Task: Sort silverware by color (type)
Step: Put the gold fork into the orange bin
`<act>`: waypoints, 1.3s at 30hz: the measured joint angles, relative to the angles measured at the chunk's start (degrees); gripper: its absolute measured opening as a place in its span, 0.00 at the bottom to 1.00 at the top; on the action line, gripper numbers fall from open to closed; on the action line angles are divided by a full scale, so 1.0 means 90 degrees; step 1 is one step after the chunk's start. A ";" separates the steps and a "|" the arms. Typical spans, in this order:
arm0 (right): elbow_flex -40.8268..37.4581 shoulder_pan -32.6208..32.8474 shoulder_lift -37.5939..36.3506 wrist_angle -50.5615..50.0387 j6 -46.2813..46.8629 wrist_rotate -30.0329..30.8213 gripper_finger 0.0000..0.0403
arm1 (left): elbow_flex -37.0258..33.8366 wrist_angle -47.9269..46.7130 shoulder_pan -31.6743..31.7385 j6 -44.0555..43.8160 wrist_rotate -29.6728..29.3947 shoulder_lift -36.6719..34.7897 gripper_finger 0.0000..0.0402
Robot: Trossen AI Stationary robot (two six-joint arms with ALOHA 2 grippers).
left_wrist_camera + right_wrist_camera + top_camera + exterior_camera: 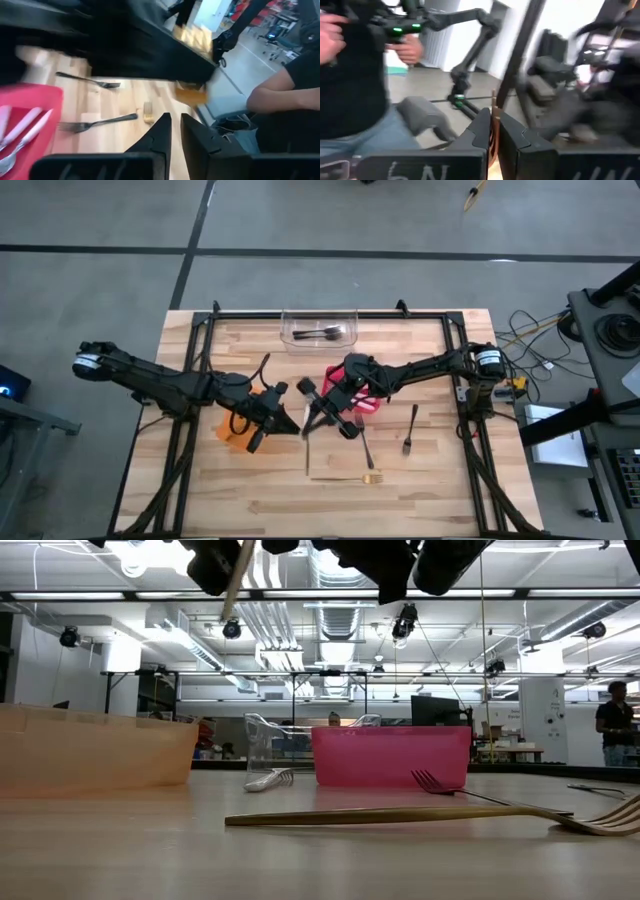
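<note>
High view: the right end effector [322,412] is clenched on a gold utensil [307,442] at mid-worktop, beside the red bin [372,406]; the left end effector [268,420], fingers nearly closed on nothing, hovers by the orange bin [232,436]. Two dark forks [410,430] and a gold fork [348,478] lie toward the near edge, and dark forks [322,333] rest in the clear bin [290,320] at the far edge.

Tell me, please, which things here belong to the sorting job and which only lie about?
Job: gold fork, black fork, silver forks in red bin, dark forks in clear bin, orange bin, gold utensil held by right gripper, left gripper near orange bin.
Lying about: cables beside the table, person in the background.
</note>
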 joint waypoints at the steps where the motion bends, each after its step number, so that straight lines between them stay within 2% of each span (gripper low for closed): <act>1: 0.0000 0.0015 0.0000 0.0004 0.0025 0.0058 0.02 | 0.0027 -0.0170 0.0020 -0.0002 -0.0021 -0.0055 0.06; 5: 0.0002 -0.0035 -0.0096 0.0084 0.0217 0.0175 0.02 | 0.0137 -0.0932 0.0116 0.0019 -0.0027 -0.0293 0.09; 7: 0.0004 -0.0052 -0.0160 0.0069 0.0358 0.0564 0.02 | 0.0345 -0.1614 0.0166 0.0074 -0.0083 -0.0483 0.10; 9: 0.0007 -0.0050 -0.0180 -0.0065 0.0372 0.1062 0.02 | 0.0666 -0.2729 0.0184 0.0087 -0.0463 -0.0642 0.10; 11: 0.0007 -0.0050 -0.0187 -0.0236 0.0375 0.1826 0.02 | 0.1060 -0.3918 0.0180 0.0084 -0.1209 -0.0768 0.10; 13: 0.0007 -0.0032 -0.0179 -0.0340 0.0386 0.2966 0.02 | 0.1508 -0.4868 0.0162 0.0021 -0.2177 -0.0908 0.10; 17: 0.0010 0.0045 -0.0016 -0.0266 0.0750 0.5258 0.02 | 0.2197 -0.6077 0.0133 -0.0030 -0.4058 -0.1126 0.10; 19: 0.0007 0.0055 0.0063 -0.0288 0.1056 0.5979 0.02 | 0.2460 -0.6409 0.0135 -0.0007 -0.4825 -0.1232 0.10; 23: 0.0024 0.0047 0.0306 -0.0008 0.1935 0.6947 0.02 | 0.2815 -0.6524 0.0135 0.0213 -0.6164 -0.1459 0.10; 27: 0.0275 0.0051 0.0701 -0.0041 0.2502 0.7722 0.02 | 0.2998 -0.6507 0.0135 0.0381 -0.6498 -0.1576 0.10; 39: 0.1865 0.0218 0.2162 -0.0172 0.3193 0.8428 0.02 | 0.2640 -0.6538 0.0133 0.0559 -0.6494 -0.1741 0.10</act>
